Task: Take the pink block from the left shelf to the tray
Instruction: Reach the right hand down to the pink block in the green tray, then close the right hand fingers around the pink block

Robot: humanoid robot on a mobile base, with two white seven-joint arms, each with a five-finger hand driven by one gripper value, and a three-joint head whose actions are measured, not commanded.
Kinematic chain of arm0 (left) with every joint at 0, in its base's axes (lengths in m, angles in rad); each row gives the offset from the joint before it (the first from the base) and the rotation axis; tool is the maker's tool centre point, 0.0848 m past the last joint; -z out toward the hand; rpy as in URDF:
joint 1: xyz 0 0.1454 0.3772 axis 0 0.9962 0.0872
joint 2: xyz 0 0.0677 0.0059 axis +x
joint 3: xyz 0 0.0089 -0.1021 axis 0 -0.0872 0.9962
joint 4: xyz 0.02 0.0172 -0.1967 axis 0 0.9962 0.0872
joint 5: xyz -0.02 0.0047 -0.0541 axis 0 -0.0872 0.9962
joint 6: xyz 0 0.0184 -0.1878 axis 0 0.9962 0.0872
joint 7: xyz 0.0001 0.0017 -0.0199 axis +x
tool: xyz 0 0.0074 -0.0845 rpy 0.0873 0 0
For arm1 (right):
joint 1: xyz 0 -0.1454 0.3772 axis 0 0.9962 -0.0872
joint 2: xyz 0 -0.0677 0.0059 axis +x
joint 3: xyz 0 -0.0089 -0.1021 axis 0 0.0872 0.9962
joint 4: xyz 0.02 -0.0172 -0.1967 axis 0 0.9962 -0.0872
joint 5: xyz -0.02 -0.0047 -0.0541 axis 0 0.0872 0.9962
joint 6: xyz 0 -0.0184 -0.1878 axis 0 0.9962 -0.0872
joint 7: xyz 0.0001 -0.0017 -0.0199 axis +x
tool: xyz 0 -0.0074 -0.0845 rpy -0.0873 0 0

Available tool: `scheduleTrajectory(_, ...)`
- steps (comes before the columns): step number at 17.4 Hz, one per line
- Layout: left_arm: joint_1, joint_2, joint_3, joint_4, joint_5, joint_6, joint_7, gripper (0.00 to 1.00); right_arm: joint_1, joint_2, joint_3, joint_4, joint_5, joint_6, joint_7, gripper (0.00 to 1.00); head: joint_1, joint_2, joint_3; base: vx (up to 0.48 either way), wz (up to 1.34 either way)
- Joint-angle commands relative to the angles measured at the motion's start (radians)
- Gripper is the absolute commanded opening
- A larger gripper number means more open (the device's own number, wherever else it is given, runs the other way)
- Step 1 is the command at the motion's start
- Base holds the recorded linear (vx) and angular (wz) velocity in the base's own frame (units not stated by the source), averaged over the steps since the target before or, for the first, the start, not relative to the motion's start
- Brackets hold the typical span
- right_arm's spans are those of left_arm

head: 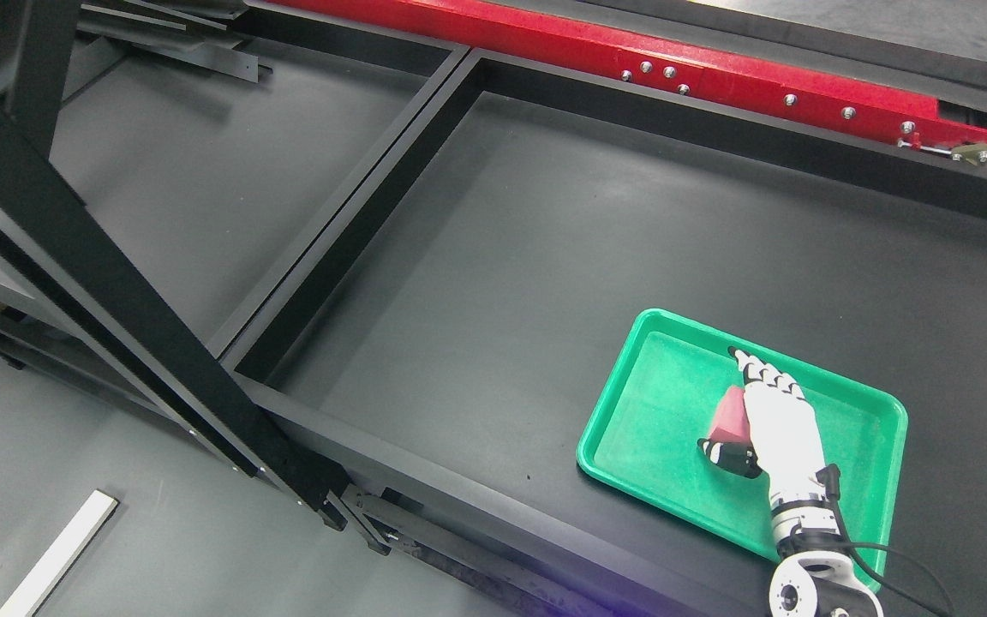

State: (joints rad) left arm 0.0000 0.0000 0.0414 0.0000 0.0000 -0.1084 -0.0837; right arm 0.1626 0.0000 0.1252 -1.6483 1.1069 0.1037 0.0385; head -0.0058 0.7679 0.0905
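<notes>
Right hand [759, 428]: I am holding it over the green tray [656, 480], fingers [766, 374] and thumb pinching the pink block [729, 417].
Block: it is sitting inside the tray, near the middle.
Risk: I am judging that a sideways pull-out may be dragging the block along or tipping it.
Pointing: long axis is running toward the tray's far edge, slightly right; tilt unclear.

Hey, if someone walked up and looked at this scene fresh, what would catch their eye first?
Probably the bright green tray at lower right on the dark table, with the right hand over it, fingers against a pink block. Next, the red beam running along the top edge.
</notes>
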Motion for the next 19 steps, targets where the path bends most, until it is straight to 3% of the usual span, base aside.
scheduleTrajectory(1, -0.032, 0.017, 0.000, -0.017, -0.002, -0.001, -0.001, 1.00, -0.003, -0.032, -0.004, 0.068, -0.002, 0.002, 0.038, 0.95, 0.0000, 0.000, 0.000, 0.094, 0.00)
scheduleTrajectory(4, -0.032, 0.017, 0.000, -0.017, 0.000, -0.001, -0.001, 1.00, -0.006, -0.034, -0.006, 0.084, -0.002, 0.028, 0.057, 0.92, 0.0000, 0.000, 0.000, 0.022, -0.05)
scheduleTrajectory(6, -0.032, 0.017, 0.000, -0.017, 0.000, -0.001, -0.001, 1.00, -0.006, -0.035, -0.006, 0.084, -0.001, 0.036, 0.054, 0.82, 0.0000, 0.000, 0.000, -0.011, 0.01)
scheduleTrajectory(12, -0.032, 0.017, 0.000, -0.017, 0.000, -0.001, -0.001, 1.00, -0.018, -0.057, -0.055, 0.079, -0.007, 0.022, 0.024, 0.08, 0.0000, 0.000, 0.000, -0.005, 0.02)
scheduleTrajectory(13, -0.032, 0.017, 0.000, -0.017, 0.000, -0.001, -0.001, 1.00, -0.018, -0.057, -0.055, 0.079, -0.009, 0.004, 0.023, 0.02, 0.0000, 0.000, 0.000, -0.009, 0.04)
scheduleTrajectory(19, -0.032, 0.017, 0.000, -0.017, -0.002, -0.001, -0.001, 1.00, -0.018, -0.055, -0.055, 0.061, -0.010, -0.091, -0.205, 0.04, 0.0000, 0.000, 0.000, -0.002, 0.00)
